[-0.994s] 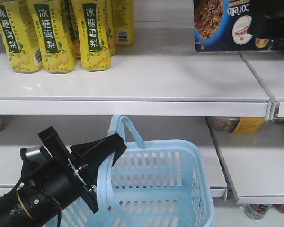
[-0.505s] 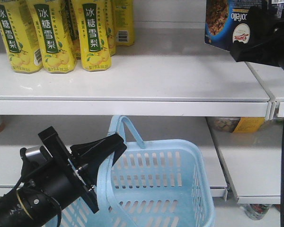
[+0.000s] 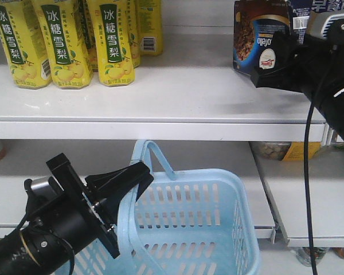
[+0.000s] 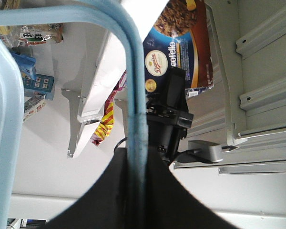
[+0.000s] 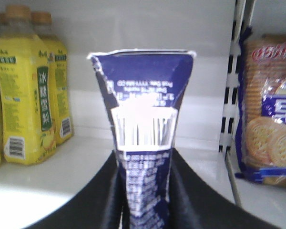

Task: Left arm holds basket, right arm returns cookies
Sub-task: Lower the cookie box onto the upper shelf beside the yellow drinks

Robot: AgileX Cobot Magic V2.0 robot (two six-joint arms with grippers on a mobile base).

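The light blue basket hangs in front of the lower shelf, and its hoop handle is pinched in my left gripper, which is shut on it; the front view shows that gripper at the basket's left rim. The basket looks empty where I can see into it. My right gripper is shut on the cookies, a navy box with its white barcode end pointing away from the shelf's back wall. In the front view the cookies are held over the right end of the upper shelf by the right gripper.
Yellow bottles stand in a row on the left of the upper shelf. Blue cracker bags sit in the neighbouring bay, beyond a slotted white upright. Packets lie on the lower shelf at the right.
The right arm has come in leftward over the upper shelf, and the cookie box now shows narrower and turned. The left arm and basket have not moved.
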